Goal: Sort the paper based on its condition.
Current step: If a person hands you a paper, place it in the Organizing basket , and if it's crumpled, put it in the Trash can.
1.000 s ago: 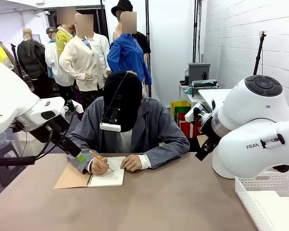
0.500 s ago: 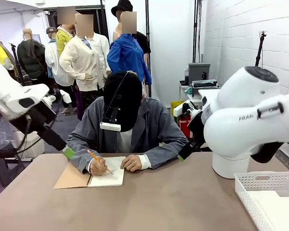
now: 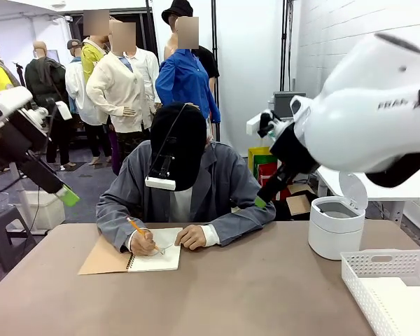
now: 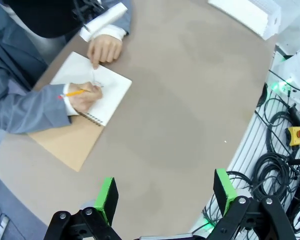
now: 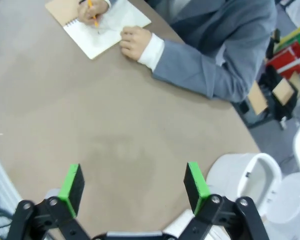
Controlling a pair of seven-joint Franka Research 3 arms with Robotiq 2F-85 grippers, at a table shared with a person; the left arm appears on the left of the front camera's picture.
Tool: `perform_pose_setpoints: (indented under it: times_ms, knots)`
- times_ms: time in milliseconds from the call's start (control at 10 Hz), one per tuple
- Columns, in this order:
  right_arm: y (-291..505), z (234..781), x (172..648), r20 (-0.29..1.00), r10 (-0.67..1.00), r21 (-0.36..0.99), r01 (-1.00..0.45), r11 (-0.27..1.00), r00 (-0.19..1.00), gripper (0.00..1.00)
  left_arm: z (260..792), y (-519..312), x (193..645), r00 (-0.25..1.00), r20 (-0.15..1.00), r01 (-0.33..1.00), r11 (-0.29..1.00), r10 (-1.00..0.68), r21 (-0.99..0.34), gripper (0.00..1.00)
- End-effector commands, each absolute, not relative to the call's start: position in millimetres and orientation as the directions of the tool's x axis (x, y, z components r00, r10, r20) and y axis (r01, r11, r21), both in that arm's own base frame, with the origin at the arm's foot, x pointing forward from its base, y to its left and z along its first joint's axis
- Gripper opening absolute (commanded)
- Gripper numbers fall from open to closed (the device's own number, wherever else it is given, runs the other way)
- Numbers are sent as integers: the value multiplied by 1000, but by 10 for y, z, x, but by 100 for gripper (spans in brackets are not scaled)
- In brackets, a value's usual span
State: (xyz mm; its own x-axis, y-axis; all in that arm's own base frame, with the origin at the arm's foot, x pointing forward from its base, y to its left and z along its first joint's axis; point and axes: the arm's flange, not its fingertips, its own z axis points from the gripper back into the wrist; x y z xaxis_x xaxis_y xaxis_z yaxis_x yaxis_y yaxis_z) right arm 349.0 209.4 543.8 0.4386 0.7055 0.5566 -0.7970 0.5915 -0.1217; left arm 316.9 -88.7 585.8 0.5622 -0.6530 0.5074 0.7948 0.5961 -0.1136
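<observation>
The only loose paper in view is in the white basket. A person at the far side writes with a pencil on the open white page of a spiral notebook [image 3: 156,257] with a brown cover, which also lies in the left wrist view [image 4: 96,88] and the right wrist view [image 5: 108,27]. My left gripper [image 3: 65,195] hangs open and empty above the table's left edge, its green pads [image 4: 107,197] spread wide. High over the table's right side, my right gripper [image 3: 261,201] is open too, with nothing between its pads [image 5: 194,180].
A white lidded bin [image 3: 335,227] stands open at the back right, also seen from the right wrist [image 5: 245,176]. A white mesh basket [image 3: 378,283] sits at the front right corner. Cables [image 4: 285,165] lie beside the table edge.
Both arms have risen: the left gripper went left and up, and the right arm lifted, uncovering the white bin. The person keeps writing.
</observation>
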Motion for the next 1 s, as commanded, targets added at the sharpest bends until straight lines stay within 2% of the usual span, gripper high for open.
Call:
perform_pose_setpoints:
  times_ms: [0,400,700,900]
  knots:
    - [2074,5645,3519,584,704,-75,-837,543,404,100,6056,-725,3285,518,533,801,598,-669,-28,100]
    - [2120,6121,3453,668,652,-64,-844,532,360,100,6524,-548,3456,414,608,788,601,-678,134,100]
    - [2167,6248,3447,683,650,-84,-848,523,333,100,6545,-590,3441,390,625,788,596,-676,153,100]
    - [2149,6277,3414,676,642,-86,-826,557,363,100,6639,-575,3399,416,624,782,611,-661,125,100]
